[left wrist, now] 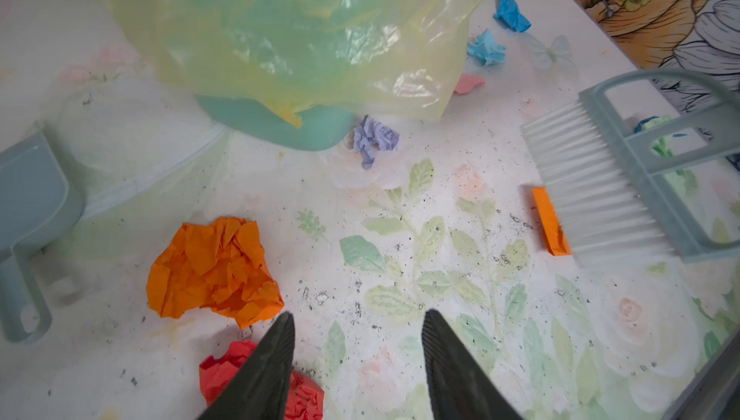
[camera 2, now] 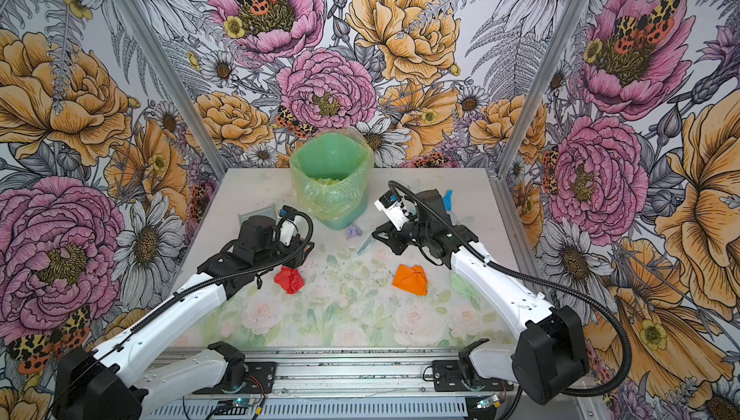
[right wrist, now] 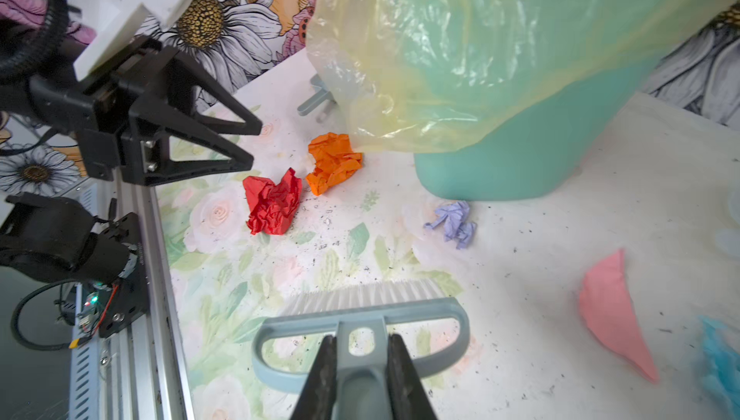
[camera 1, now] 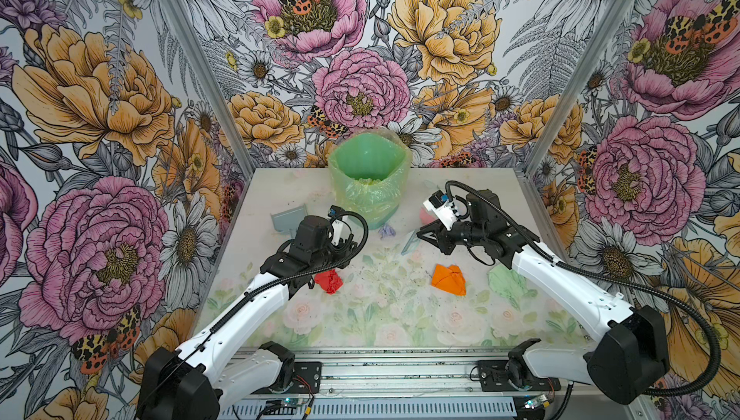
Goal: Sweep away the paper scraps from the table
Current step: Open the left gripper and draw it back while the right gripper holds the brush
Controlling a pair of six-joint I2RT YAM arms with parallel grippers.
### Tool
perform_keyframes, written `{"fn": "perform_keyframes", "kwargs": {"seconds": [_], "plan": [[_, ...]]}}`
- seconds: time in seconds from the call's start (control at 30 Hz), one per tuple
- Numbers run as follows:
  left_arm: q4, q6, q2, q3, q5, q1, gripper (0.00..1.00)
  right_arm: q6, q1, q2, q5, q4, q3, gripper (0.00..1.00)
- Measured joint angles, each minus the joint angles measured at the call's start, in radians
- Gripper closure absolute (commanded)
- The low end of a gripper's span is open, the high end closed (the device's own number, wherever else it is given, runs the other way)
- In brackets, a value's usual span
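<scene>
On the table (camera 1: 360, 318) lie paper scraps: a red one (camera 1: 329, 281) (left wrist: 308, 394), a crumpled orange one (left wrist: 212, 269) (right wrist: 334, 165), a flat orange one (camera 1: 449, 279), a lilac one (camera 1: 387, 231) (right wrist: 454, 221), a pink one (right wrist: 612, 318), blue ones (left wrist: 510, 11) and a pale green one (camera 1: 506, 281). My left gripper (left wrist: 358, 318) is open and empty well above the table, with one finger over the red scrap. My right gripper (right wrist: 362, 342) is shut on the handle of the grey-blue brush (right wrist: 360, 310) (camera 1: 410, 243), whose bristles point at the table's middle.
The green bag-lined bin (camera 1: 370, 181) stands at the back centre. A grey-blue dustpan (camera 1: 289, 215) (left wrist: 28, 197) lies behind the left wrist, near the left wall. Fine dark crumbs dot the tabletop. Flowered walls close three sides.
</scene>
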Motion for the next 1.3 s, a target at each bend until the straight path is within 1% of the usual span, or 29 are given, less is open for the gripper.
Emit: {"fn": "perform_keyframes", "kwargs": {"seconds": [0.17, 0.33, 0.53, 0.7, 0.9, 1.07, 1.13, 1.23, 1.3], "plan": [[-0.034, -0.107, -0.058, -0.044, -0.078, -0.05, 0.4, 0.091, 0.0, -0.043, 0.175, 0.031, -0.037, 1.0], [-0.045, -0.188, -0.111, -0.067, -0.147, -0.062, 0.39, 0.212, 0.0, -0.066, 0.338, 0.043, -0.037, 1.0], [-0.061, -0.26, -0.113, -0.07, -0.192, -0.066, 0.38, 0.331, 0.005, -0.086, 0.442, 0.048, -0.037, 1.0], [-0.105, -0.349, -0.097, -0.073, -0.225, -0.066, 0.38, 0.377, 0.016, -0.101, 0.489, 0.052, -0.047, 1.0], [-0.137, -0.454, -0.085, -0.119, -0.229, -0.068, 0.38, 0.394, 0.023, -0.124, 0.511, 0.056, -0.08, 1.0], [-0.157, -0.498, -0.084, -0.132, -0.233, -0.063, 0.38, 0.394, 0.023, -0.134, 0.515, 0.056, -0.091, 1.0], [-0.158, -0.513, -0.084, -0.132, -0.24, -0.042, 0.36, 0.394, 0.023, -0.134, 0.514, 0.056, -0.092, 1.0], [-0.158, -0.531, -0.089, -0.132, -0.269, 0.022, 0.35, 0.394, 0.023, -0.134, 0.514, 0.057, -0.095, 1.0], [-0.158, -0.538, -0.095, -0.132, -0.291, 0.062, 0.26, 0.394, 0.023, -0.134, 0.515, 0.056, -0.101, 1.0]]}}
